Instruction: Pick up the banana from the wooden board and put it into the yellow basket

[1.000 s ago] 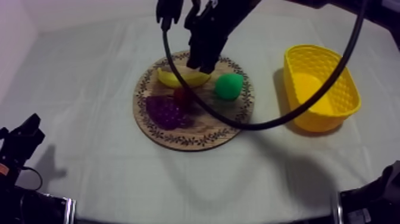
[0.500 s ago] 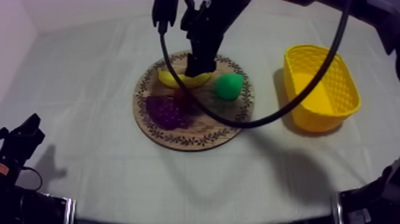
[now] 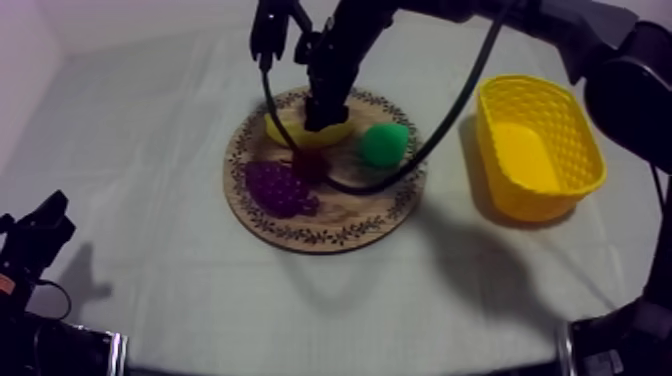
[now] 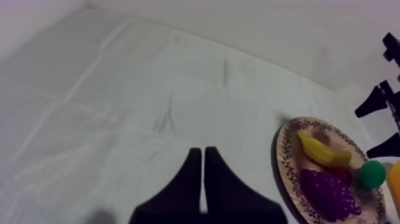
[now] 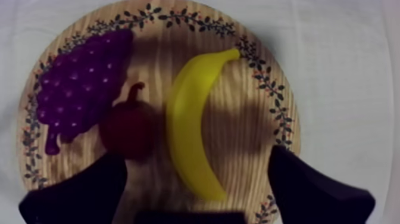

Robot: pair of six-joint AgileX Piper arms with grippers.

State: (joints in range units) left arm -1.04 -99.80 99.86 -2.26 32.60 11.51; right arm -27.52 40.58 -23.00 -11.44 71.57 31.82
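board (image 3: 345, 215) 1 | banana (image 5: 187, 137) 1 | grapes (image 3: 278, 188) 1 | pear (image 3: 384, 144) 1 | basket (image 3: 545, 205) 1

Left claw (image 4: 202, 152) closed, empty, over cloth — wooden board (image 4: 284, 156) nearby, banana (image 4: 324, 152), grapes (image 4: 327, 193) on it.

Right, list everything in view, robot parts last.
board: 1, wooden with patterned rim, mid-table
banana: 1, yellow, on the board under the right gripper
grapes: 1 bunch, purple, on the board
small red fruit: 1, red, on the board between grapes and banana
pear: 1, green, on the board's basket side
basket: 1, yellow, on the cloth, apart from the board
cloth: 1, grey-white, covers the table
left gripper: 1, black, shut, over bare cloth
right gripper: 1, black, open, over the banana
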